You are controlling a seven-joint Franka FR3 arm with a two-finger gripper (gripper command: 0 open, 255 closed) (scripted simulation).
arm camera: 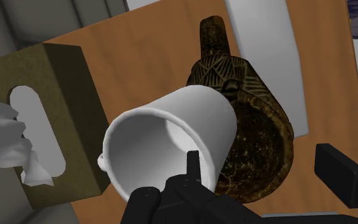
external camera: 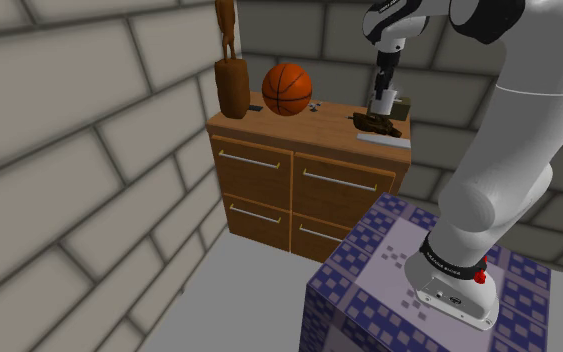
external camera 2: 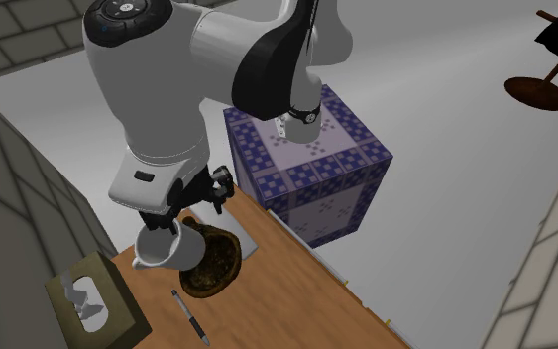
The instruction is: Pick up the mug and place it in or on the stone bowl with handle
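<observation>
**Fig. 1.** White mug (arm camera: 171, 130) at the dark stone bowl (arm camera: 260, 127), both on the wooden desk (arm camera: 139, 57).

- **Position:** The mug is tipped well over. Its mouth is turned toward the tissue box (arm camera: 37, 121) and its base is above the bowl's rim, to 1 side of the bowl's stub handle (arm camera: 214, 35). You cannot tell from these views whether it rests on the rim or hangs clear of it. A pen (external camera 2: 189, 317) lies near on the desk.
- **Claw:** The claw (arm camera: 260, 159) is open, with its 2 fingers standing apart. 1 finger is inside the mug's mouth and the other is well off over the bowl's far side. Nothing is clasped between them.
- **Handling:** Treat the mug as stiff, light and probably brittle, with a smooth wall that may slide between hard fingers.
- **Hold:** If you need to retake it, pinch the wall at the mouth, 1 finger inside and 1 outside, and close gently. A grip across the full body would leave little margin.
- **Risk:** The bowl looks shallow, rough and heavy enough to stay put. A mug left on its side there could roll off toward the tissue box.
</observation>
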